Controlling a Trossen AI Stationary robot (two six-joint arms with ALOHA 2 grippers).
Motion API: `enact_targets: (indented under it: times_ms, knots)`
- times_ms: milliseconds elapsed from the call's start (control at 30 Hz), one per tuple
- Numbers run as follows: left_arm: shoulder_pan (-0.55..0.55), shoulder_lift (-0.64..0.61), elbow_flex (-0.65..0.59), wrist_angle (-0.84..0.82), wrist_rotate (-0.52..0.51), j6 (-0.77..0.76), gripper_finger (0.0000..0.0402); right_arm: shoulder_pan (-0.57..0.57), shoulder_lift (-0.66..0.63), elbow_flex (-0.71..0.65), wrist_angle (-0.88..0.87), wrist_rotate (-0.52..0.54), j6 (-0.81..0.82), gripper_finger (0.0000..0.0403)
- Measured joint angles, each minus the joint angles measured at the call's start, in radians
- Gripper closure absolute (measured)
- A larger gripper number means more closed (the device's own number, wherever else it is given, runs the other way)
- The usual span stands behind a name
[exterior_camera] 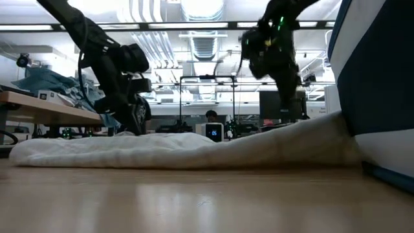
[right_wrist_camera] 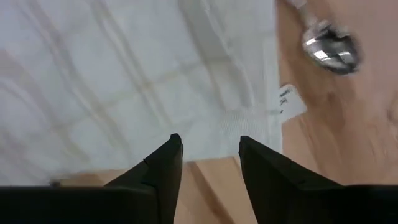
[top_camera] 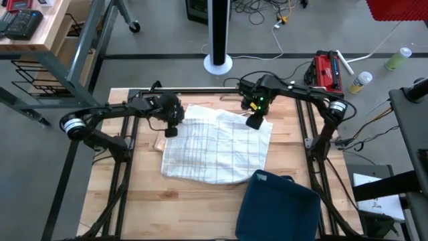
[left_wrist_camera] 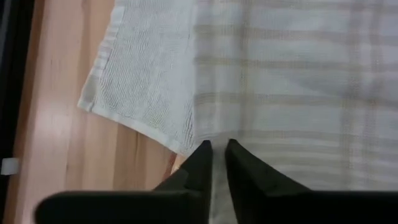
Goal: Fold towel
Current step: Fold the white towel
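Grasp stage: towel [top_camera: 217, 144] lies flat on the worktop [top_camera: 134, 201]. Left hand [left_wrist_camera: 215, 148], fingers nearly closed, meets one far corner; right hand [right_wrist_camera: 210, 144] hovers open over the other. Next: pinch both corners.

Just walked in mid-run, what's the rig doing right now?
Both arms are working a white checked towel spread on the wooden table. The left gripper sits low at the towel's left edge, fingers nearly together, with a strip of cloth apparently between the tips. The right gripper hangs open above the towel's far right corner, holding nothing. The towel lies mostly flat, not yet folded. A dark blue bin stands at the towel's near right corner.
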Motion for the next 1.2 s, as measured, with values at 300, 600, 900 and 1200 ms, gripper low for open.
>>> enact_targets:
  times_ms: [300,600,900,1200]
  knots:
    - [0.000,-0.023,0.019,0.006,-0.002,-0.008,0.0400,0.185,-0.108,0.033,0.195,0.092,0.195,0.0277]
    - [-0.031,-0.030,0.014,-0.011,0.026,-0.031,0.0401,0.326,-0.097,-0.026,0.208,0.323,0.411,0.0302]
    - [-0.099,-0.113,0.014,-0.031,-0.010,-0.024,0.0402,0.253,-0.097,-0.026,0.113,0.227,0.316,0.0274]
    - [-0.089,-0.136,0.018,0.163,-0.159,-0.053,0.0395,0.019,0.068,0.167,-0.172,0.002,0.147,0.0247]
